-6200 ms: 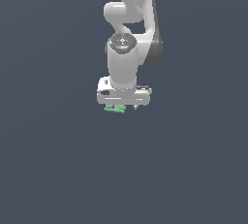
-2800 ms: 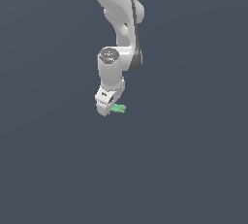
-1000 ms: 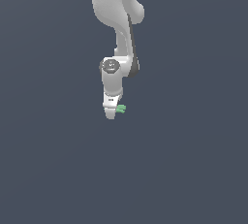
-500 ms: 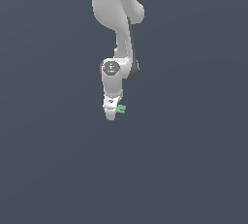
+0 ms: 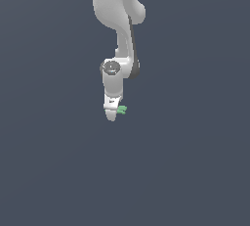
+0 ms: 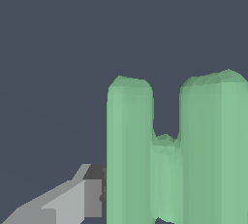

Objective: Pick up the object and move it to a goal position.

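Judging from how the light-green object [image 5: 121, 109] sat, I took the grip as done and the lift and the carry to the goal as left; no goal marker showed in either view. It still rested on the plain dark ground, poking out at the tip of the white gripper [image 5: 113, 113] toward the exterior view's right. In the wrist view it filled much of the frame as two upright lobes [image 6: 167, 160], pressed against one grey finger [image 6: 72, 200]. I read the fingers as closed on it.
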Controlling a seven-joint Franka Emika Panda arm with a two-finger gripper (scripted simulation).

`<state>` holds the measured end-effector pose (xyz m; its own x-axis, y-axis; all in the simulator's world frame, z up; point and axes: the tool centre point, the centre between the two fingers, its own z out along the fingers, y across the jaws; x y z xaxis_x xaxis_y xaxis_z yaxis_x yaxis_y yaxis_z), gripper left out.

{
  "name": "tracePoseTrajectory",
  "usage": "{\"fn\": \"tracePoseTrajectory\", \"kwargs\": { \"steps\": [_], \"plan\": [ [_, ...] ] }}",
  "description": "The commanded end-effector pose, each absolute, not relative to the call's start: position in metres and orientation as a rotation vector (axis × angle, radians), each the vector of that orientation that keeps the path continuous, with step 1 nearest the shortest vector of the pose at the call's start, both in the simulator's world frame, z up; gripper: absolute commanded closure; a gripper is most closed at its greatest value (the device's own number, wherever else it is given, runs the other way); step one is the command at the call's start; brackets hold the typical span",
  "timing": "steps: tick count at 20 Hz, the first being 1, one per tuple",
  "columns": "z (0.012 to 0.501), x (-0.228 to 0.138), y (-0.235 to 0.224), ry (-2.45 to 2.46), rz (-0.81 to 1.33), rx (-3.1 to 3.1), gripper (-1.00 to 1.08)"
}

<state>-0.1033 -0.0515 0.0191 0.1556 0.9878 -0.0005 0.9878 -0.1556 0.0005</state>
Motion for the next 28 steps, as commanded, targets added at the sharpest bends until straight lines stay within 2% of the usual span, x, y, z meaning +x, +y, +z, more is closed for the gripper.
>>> {"fn": "tracePoseTrajectory", "kwargs": {
  "steps": [1,12,28],
  "plan": [
    [0.024,-0.104,-0.053,2.040,0.001,2.387,1.08],
    [0.083,-0.112,-0.069,2.041,-0.001,2.386,1.08],
    [0.240,-0.129,-0.108,2.045,0.005,2.387,1.08]
  ]
}}
